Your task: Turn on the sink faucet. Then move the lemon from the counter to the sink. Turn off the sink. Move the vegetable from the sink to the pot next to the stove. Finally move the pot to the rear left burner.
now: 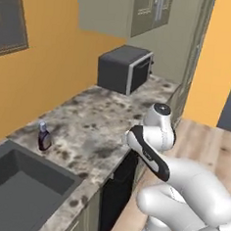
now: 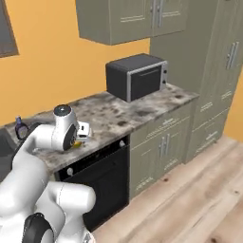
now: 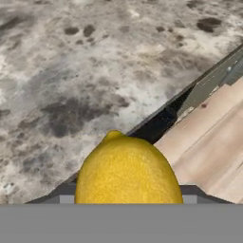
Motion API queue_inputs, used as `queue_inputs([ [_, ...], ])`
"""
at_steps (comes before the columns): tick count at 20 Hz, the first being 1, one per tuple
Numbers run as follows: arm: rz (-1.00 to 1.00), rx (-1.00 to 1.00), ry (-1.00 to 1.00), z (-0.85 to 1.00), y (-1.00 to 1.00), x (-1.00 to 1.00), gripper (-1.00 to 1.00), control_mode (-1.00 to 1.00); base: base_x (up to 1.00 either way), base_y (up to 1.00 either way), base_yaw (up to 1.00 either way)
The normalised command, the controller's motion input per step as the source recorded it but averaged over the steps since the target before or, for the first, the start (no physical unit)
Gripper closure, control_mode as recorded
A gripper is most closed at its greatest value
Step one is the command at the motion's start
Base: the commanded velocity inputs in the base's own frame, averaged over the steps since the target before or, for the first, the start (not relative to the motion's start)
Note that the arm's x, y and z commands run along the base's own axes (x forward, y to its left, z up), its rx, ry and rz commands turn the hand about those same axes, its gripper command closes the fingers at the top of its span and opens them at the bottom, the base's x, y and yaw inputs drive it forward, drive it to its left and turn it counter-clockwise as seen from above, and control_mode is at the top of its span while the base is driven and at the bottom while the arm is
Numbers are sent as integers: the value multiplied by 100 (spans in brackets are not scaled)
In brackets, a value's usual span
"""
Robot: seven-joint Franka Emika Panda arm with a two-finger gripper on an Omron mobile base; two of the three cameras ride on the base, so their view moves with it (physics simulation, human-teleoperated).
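Observation:
A bright yellow lemon [image 3: 127, 171] sits close up between my two dark fingertips, and my gripper [image 3: 126, 198] is shut on it. Beyond it in the hand view lie the speckled counter [image 3: 85, 71] and its front edge. In the right base view the gripper [image 2: 79, 139] hangs just above the counter [image 2: 118, 114] near the front edge, with a sliver of the lemon [image 2: 76, 144] under the white hand. The dark sink [image 1: 18, 188] lies at the lower left of the left base view. The faucet, pot and stove are out of view.
A small purple bottle [image 1: 44, 137] stands on the counter beside the sink. A dark toaster oven [image 2: 136, 76] sits at the counter's far end under wall cabinets. A black appliance front [image 2: 102, 175] lies below the counter; wood floor [image 2: 190, 199] is to the right.

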Motion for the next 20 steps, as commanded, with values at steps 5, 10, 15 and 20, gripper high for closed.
queue_inputs([
  [5, 0, 0, 0, 0, 0, 0, 100, 100, 0, -11, -63],
  [10, 0, 0, 0, 0, 0, 0, 100, 100, 0, -15, -61],
  [15, 0, 0, 0, 0, 0, 0, 100, 100, 0, -16, -61],
  [20, 0, 0, 0, 0, 0, 0, 100, 100, 0, -18, -60],
])
